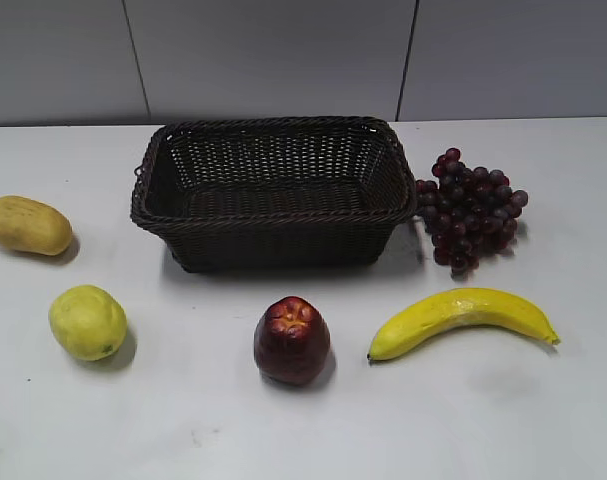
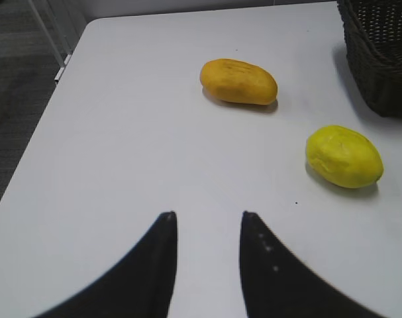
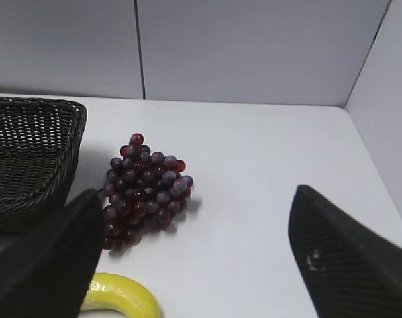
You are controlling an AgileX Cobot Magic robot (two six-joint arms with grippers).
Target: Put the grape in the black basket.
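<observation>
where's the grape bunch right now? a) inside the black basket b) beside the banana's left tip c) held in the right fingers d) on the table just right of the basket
d: the grape bunch lies on the table at the right end of the black basket, whose inside is bare, and the right gripper stands open, short of the bunch.

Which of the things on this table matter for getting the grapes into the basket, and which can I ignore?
For the job:
- bunch of dark red grapes, on the table beside the basket's right end
- black wicker basket, empty
- right gripper, open, nearest the grapes

Lying about:
- banana
- dark red apple
- yellow-green lemon-like fruit
- yellow-orange oblong fruit
</observation>
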